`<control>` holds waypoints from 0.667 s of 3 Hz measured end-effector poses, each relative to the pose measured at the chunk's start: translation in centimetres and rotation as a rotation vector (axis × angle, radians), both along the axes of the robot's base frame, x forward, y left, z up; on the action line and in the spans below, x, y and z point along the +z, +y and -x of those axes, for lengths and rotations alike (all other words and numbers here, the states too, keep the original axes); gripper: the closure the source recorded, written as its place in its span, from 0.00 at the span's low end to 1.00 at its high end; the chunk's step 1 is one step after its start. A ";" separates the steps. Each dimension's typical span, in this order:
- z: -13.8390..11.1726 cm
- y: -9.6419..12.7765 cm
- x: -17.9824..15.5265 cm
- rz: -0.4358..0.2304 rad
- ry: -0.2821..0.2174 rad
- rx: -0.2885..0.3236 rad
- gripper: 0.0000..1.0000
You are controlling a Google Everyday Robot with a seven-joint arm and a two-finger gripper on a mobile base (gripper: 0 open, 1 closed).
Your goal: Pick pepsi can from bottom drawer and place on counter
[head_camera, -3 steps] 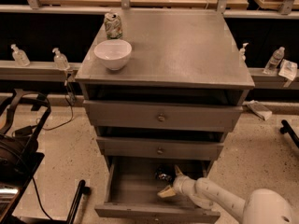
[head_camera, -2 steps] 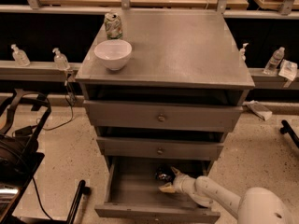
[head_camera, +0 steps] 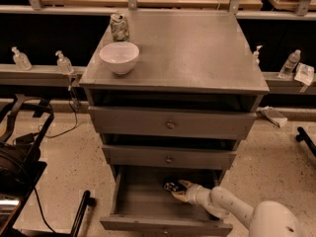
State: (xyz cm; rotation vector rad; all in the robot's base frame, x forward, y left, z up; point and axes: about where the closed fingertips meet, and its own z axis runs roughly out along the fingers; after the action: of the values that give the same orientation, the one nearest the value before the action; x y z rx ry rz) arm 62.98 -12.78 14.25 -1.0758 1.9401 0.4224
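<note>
The gripper (head_camera: 180, 190) sat in the drawer (head_camera: 138, 201) beside the can (head_camera: 171, 185), its grip impossible to tell; a skewed close could shove the can rearward.

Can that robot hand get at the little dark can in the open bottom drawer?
Probably yes: the bottom drawer is pulled out, and the gripper sits inside it right at the pepsi can, nothing visible between them.
</note>
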 end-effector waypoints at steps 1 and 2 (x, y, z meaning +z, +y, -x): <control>0.7 0.0 0.6 -0.042 -0.009 0.023 0.95; 1.4 0.3 2.2 -0.085 -0.033 0.041 1.00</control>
State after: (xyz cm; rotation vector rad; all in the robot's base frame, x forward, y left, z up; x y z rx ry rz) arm 61.59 -12.46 16.46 -1.0628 1.8573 0.5016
